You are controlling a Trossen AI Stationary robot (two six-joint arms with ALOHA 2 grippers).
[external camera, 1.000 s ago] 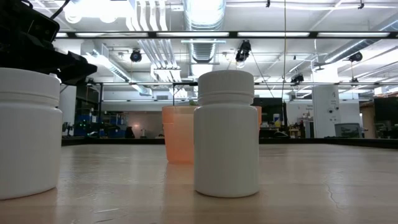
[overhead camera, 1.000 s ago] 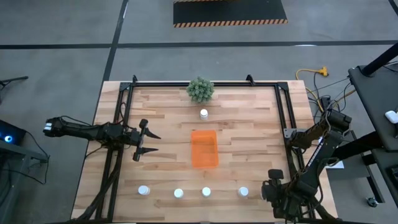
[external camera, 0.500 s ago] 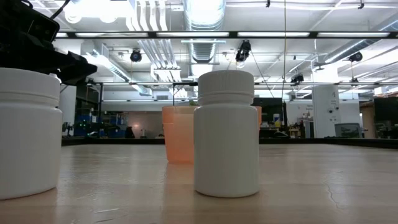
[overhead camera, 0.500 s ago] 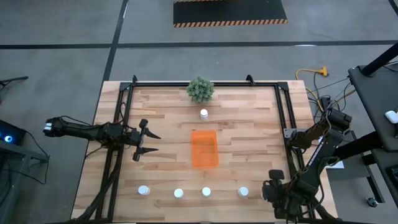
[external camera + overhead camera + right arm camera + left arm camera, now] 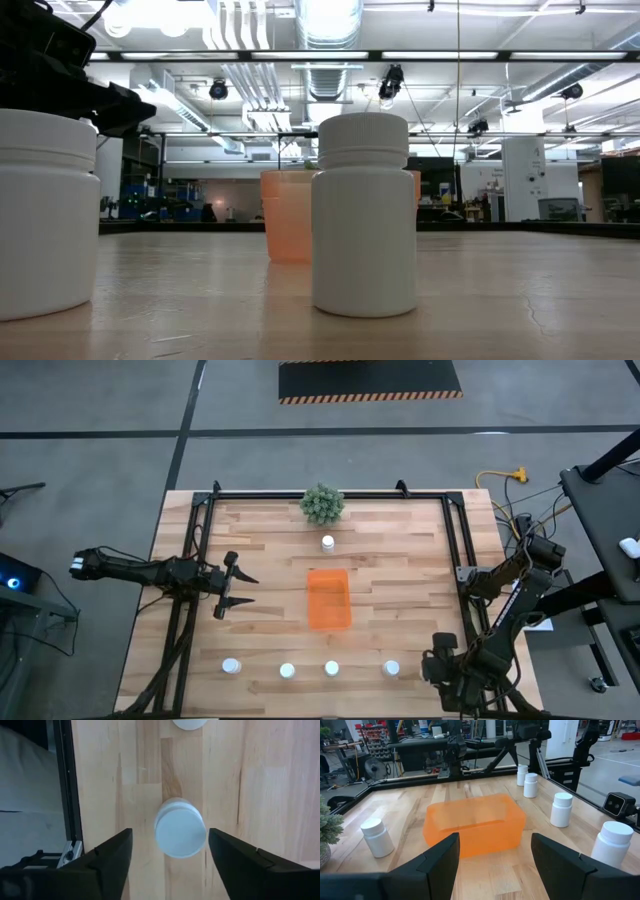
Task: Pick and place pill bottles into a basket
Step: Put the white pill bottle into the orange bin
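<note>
Standing between basket (image 5: 329, 598) and plant (image 5: 322, 504), one pill bottle (image 5: 328, 543)

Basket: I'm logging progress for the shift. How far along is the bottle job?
Done: nothing; the basket looks empty. In hand: the right claw, open, hovers over a pill bottle, not gripping it. To do: every bottle, five showing on the table from above. The left claw waits open, left of the basket.
</note>
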